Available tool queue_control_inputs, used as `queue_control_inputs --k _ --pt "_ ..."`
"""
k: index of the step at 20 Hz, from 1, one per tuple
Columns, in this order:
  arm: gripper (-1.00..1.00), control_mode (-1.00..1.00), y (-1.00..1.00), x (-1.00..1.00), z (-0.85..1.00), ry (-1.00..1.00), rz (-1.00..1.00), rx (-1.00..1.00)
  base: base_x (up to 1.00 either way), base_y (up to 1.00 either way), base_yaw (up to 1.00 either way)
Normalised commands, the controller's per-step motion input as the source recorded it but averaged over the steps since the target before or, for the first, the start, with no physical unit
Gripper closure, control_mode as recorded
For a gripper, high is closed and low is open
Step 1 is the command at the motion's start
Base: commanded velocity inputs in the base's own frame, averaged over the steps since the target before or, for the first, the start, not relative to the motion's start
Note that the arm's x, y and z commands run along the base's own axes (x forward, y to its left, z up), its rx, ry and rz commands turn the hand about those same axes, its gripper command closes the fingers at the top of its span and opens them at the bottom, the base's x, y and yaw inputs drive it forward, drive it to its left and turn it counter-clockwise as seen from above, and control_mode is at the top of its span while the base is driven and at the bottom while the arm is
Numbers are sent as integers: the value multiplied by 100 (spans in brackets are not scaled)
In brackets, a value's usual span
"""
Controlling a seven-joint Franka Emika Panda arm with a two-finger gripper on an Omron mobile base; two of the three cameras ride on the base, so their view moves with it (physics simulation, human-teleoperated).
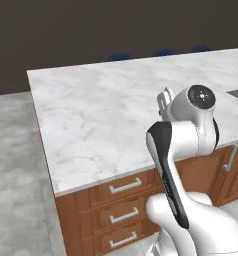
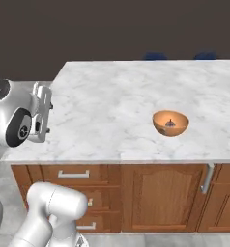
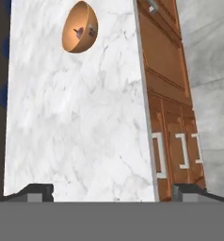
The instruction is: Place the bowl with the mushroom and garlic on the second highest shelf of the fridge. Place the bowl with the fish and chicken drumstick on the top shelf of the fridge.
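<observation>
The bowl with the mushroom and garlic sits upright on the white marble bench, near the bench's front edge and toward its right end, with 2 small dark lumps inside. The gripper is released, its 2 fingertips spread wide, hovering over the bench's left end, well apart from the bowl. Brown drawers run below the front edge.

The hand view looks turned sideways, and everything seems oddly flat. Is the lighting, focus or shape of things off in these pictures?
Hand view: rolled, so the marble counter runs up the picture and the bowl looks stretched, though sharp. Right base view: soft, even light, the bowl casting hardly any shadow, no glare on the marble. Left base view: equally flat light, the arm close and large, the backdrop dark.
</observation>
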Motion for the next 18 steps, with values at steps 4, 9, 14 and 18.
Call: queue_control_inputs --k 4,9,14,18 --pt "-100 100 0 0 0 0 0 0 54 -100 -2" --pt "-100 100 0 0 0 0 0 0 97 -100 2" --pt "-100 100 0 0 0 0 0 0 41 -100 6" --pt "-100 100 0 0 0 0 0 0 0 -88 25"
